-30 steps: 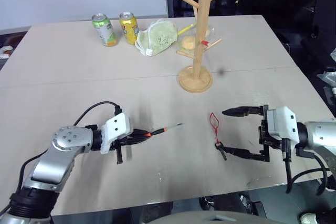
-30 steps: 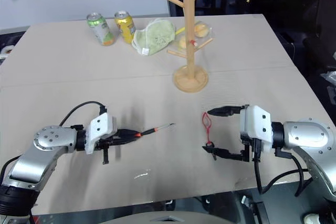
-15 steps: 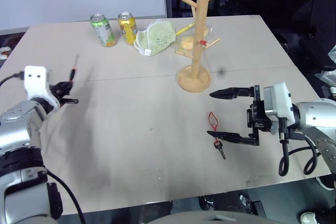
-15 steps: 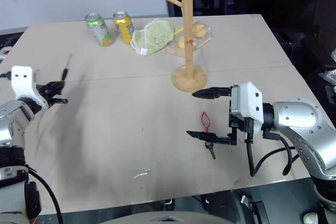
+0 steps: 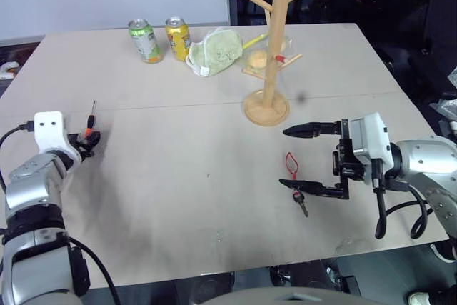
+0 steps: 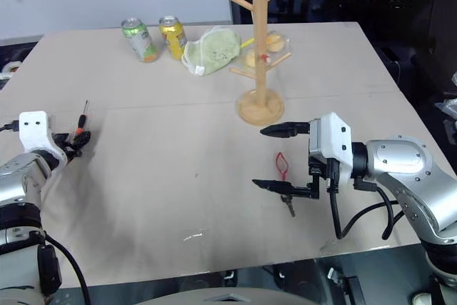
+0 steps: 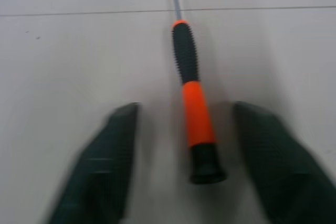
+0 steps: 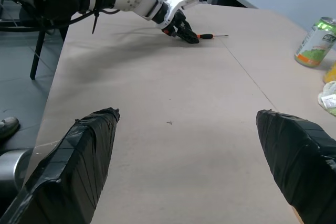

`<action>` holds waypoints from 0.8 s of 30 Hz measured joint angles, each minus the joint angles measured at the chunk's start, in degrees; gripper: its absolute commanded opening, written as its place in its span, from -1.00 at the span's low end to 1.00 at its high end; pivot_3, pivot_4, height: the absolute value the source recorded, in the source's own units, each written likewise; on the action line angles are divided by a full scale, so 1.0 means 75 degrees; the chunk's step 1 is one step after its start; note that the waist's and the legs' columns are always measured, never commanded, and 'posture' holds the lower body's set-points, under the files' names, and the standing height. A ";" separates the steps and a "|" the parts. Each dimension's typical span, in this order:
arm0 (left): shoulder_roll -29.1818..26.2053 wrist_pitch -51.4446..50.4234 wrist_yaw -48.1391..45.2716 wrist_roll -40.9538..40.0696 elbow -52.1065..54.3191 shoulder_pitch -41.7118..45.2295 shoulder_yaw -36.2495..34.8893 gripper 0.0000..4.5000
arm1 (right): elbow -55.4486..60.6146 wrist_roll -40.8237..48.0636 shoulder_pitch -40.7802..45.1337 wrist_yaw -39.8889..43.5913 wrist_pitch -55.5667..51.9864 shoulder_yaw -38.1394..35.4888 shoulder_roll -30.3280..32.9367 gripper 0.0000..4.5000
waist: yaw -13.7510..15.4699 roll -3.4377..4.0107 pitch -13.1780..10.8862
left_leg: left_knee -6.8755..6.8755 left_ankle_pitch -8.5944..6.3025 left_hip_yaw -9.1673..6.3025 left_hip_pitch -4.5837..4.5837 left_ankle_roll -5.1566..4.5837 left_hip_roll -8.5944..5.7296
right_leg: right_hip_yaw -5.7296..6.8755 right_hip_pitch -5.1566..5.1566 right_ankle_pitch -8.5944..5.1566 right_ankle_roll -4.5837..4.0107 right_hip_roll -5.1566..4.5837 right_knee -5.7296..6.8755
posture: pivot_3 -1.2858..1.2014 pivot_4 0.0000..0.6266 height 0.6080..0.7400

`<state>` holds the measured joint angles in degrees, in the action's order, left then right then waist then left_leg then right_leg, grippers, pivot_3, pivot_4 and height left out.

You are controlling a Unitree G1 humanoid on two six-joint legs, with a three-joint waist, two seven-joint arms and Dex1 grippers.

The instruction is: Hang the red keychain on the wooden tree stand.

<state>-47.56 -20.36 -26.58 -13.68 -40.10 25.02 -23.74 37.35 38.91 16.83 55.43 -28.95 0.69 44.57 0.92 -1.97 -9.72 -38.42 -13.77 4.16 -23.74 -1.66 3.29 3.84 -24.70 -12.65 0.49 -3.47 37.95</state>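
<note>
Head views: red keychain [image 5: 291,164], a thin teardrop loop with a dark link and small key, lies flat on the table below the spread fingers of the right gripper [image 5: 308,161], near the wooden tree stand [image 5: 268,53]. Left wrist view: left gripper [image 7: 186,156] spread around a screwdriver [image 7: 192,100] on the table [image 7: 63,56].

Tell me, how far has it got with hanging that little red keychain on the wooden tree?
Done: the screwdriver lies on the table at the far left, between the open fingers of the left gripper. In hand: the right gripper is wide open above the red keychain, which lies flat, not gripped. Left: grasp it, lift it and hook it on a peg of the wooden tree stand.
</note>
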 measured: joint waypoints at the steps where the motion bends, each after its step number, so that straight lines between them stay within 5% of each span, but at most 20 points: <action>1: -0.0049 -0.0026 -0.0012 0.0002 -0.0021 0.0018 0.0000 0.97 | 0.0000 0.0000 -0.0030 -0.0024 -0.0001 0.0000 0.0000 1.00 | 0.0003 0.0000 0.0000 | 0.0000 0.0000 0.0001 -0.0002 0.0000 -0.0001 | 0.0000 0.0000 0.0000 0.0000 -0.0003 -0.0002 | 0.03 -0.52 1.00; 11: -0.1158 -0.0965 -0.1817 -0.0321 0.1622 -0.0098 0.0258 0.97 | 0.0465 0.1155 -0.0975 -0.1299 -0.1237 -0.0899 0.0005 1.00 | -0.0015 -0.0029 -0.0001 | 0.0005 -0.0001 -0.0003 -0.0013 0.0001 0.0002 | 0.0004 -0.0004 0.0003 -0.0011 -0.0032 -0.0013 | 0.03 -0.52 1.00; 16: -0.1626 -0.2065 -0.3691 -0.1619 0.4394 -0.0145 0.0579 0.97 | 0.1298 0.2307 -0.2085 -0.3106 -0.2157 -0.1412 -0.0226 1.00 | 0.0004 -0.0017 -0.0007 | 0.0007 -0.0002 -0.0001 -0.0015 0.0002 -0.0009 | 0.0003 -0.0001 -0.0016 -0.0037 -0.0067 -0.0016 | 0.03 -0.52 1.00; 18: -0.1636 -0.2246 -0.4556 -0.2149 0.5905 -0.0161 0.1248 0.97 | 0.1576 0.2653 -0.2510 -0.4671 -0.2678 -0.1469 -0.0577 1.00 | -0.0017 -0.0015 -0.0008 | 0.0006 -0.0002 0.0005 -0.0011 0.0002 -0.0009 | -0.0004 -0.0001 -0.0025 -0.0021 -0.0065 -0.0015 | 0.03 -0.52 1.00; 24: -0.1541 -0.1917 -0.5614 -0.2501 0.7660 -0.0262 0.2330 0.97 | 0.1569 0.3168 -0.2855 -0.6683 -0.3524 -0.1518 -0.0701 1.00 | -0.0054 -0.0003 -0.0015 | 0.0007 0.0000 0.0007 -0.0003 0.0000 -0.0005 | -0.0025 -0.0005 -0.0031 -0.0012 0.0013 -0.0011 | 0.03 -0.52 1.00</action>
<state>-59.12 -34.74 -68.69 -32.43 17.35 23.06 -6.26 49.12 62.67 -4.58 5.32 -55.38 -10.69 39.31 0.52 -1.99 -9.83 -38.36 -13.77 4.21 -23.76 -1.66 3.25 3.66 -24.73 -12.89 0.40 -3.37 37.87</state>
